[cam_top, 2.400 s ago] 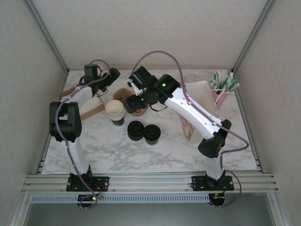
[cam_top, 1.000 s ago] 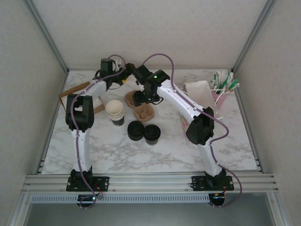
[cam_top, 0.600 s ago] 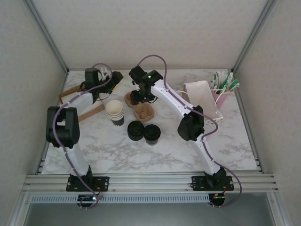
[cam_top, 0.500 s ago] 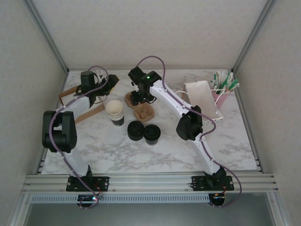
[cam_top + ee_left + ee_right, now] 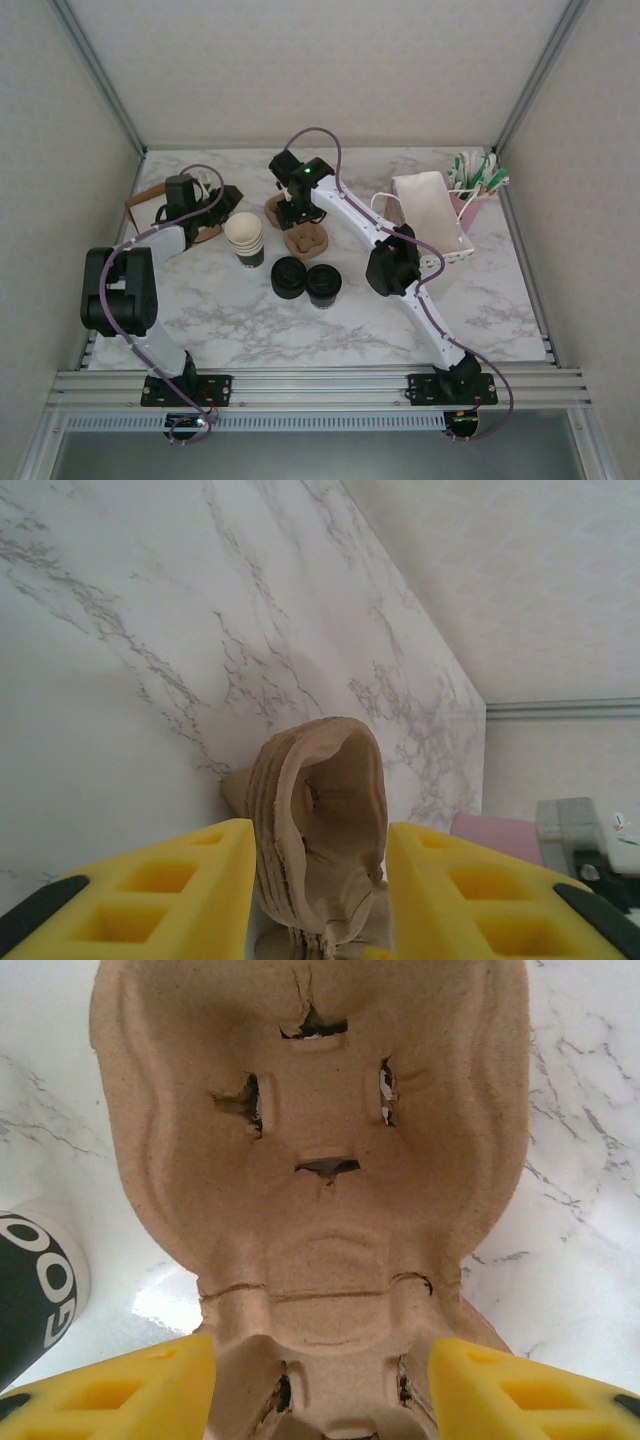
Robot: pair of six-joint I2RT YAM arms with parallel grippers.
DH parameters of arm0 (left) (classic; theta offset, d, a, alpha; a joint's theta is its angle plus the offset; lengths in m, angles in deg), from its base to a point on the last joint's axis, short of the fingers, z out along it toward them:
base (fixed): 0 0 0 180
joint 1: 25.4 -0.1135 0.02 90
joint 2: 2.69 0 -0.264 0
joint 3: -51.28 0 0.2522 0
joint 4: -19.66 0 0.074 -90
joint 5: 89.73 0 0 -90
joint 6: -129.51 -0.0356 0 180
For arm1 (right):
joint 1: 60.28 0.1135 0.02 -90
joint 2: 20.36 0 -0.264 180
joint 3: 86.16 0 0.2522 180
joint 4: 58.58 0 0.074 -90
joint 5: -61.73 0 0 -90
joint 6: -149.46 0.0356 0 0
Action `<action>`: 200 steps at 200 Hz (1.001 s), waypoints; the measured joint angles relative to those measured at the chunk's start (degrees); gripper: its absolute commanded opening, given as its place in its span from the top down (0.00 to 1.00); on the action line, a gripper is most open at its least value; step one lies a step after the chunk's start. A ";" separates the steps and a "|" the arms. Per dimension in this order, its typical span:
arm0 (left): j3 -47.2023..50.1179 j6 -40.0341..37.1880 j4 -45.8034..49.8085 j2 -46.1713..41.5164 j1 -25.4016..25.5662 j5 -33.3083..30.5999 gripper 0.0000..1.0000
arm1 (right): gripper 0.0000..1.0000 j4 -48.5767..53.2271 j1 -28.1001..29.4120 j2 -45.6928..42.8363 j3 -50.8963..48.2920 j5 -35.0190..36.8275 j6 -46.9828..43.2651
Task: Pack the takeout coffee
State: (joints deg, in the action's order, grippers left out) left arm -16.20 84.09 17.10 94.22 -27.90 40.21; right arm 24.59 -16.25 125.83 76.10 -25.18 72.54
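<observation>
Here, my left pincer (image 5: 320,830) is part open and empty before a moulded-pulp tray (image 5: 320,770), seen edgewise between yellow pads (image 5: 150,900). My right pincer (image 5: 320,1345) straddles a second carrier (image 5: 310,1160), tan, fibrous, its cup well cut by four slits; whether it grips, I cannot tell. The takeout coffee (image 5: 323,284), black-lidded, stands on the marble table (image 5: 250,330) just beside a pile of lids (image 5: 289,277).
</observation>
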 measured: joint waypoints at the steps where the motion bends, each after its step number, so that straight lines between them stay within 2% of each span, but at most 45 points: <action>1: 0.00 -0.02 -0.02 0.02 0.00 0.00 0.60 | 0.44 0.00 0.00 0.02 0.00 0.00 0.00; 106: -1.97 -2.16 -0.31 7.72 2.01 0.94 0.64 | 0.50 -1.09 -0.02 1.22 0.81 0.31 -0.37; 200: -3.30 -3.23 -0.13 9.42 3.61 1.05 0.66 | 0.55 -1.11 -0.28 2.86 0.98 0.31 -0.50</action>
State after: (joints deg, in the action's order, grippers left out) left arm -19.50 80.86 16.97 103.64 -24.29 41.26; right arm 23.47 -16.54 128.69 77.09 -24.87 72.03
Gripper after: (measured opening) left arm 0.343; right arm 0.450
